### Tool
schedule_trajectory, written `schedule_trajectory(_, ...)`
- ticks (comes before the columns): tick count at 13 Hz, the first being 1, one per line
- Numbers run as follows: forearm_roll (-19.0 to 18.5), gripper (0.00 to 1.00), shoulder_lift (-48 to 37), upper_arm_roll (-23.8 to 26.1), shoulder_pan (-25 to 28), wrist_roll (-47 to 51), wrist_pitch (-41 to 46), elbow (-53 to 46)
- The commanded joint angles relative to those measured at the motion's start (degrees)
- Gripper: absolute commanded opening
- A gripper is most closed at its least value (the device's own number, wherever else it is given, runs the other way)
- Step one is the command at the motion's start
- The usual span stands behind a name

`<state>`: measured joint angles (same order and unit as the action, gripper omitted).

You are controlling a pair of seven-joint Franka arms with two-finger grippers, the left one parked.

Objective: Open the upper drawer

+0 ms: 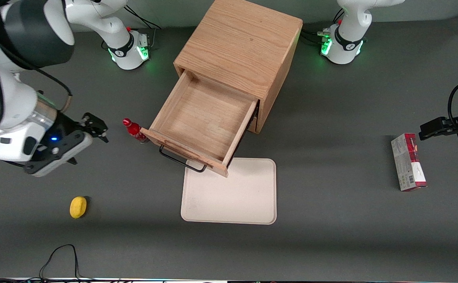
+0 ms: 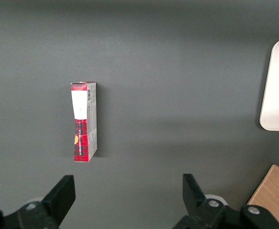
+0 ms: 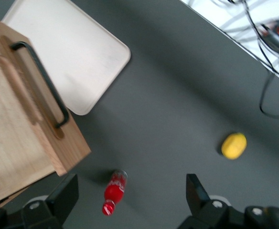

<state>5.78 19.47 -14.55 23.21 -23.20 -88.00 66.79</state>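
Toward the working arm's end of the table, the gripper (image 1: 95, 127) hung clear of the cabinet (image 1: 240, 47) with its jaws released and holding nothing. The upper drawer (image 1: 203, 122) stood drawn well out, its black handle (image 1: 181, 160) overhanging the cream tray (image 1: 232, 196). By my judgement the pull was essentially complete, so any withdrawal called for a path avoiding the red bottle (image 1: 134, 131) just beside the drawer's corner.
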Motion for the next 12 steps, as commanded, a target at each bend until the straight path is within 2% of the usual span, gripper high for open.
schedule_trajectory(1,-2.4,1.00,-6.0,-0.6,-2.3,6.0,0.1,7.1)
schedule_trajectory(5,-2.4,1.00,-12.5,5.8,-15.5,10.7,-1.9,15.3)
schedule_trajectory(8,-2.5,1.00,-15.0,6.1,-18.9,13.1,-3.0,19.6)
schedule_trajectory(10,-2.5,1.00,-17.3,6.1,-19.9,13.9,-7.1,24.4)
schedule_trajectory(12,-2.6,1.00,-17.4,6.1,-20.1,14.0,-7.4,25.1)
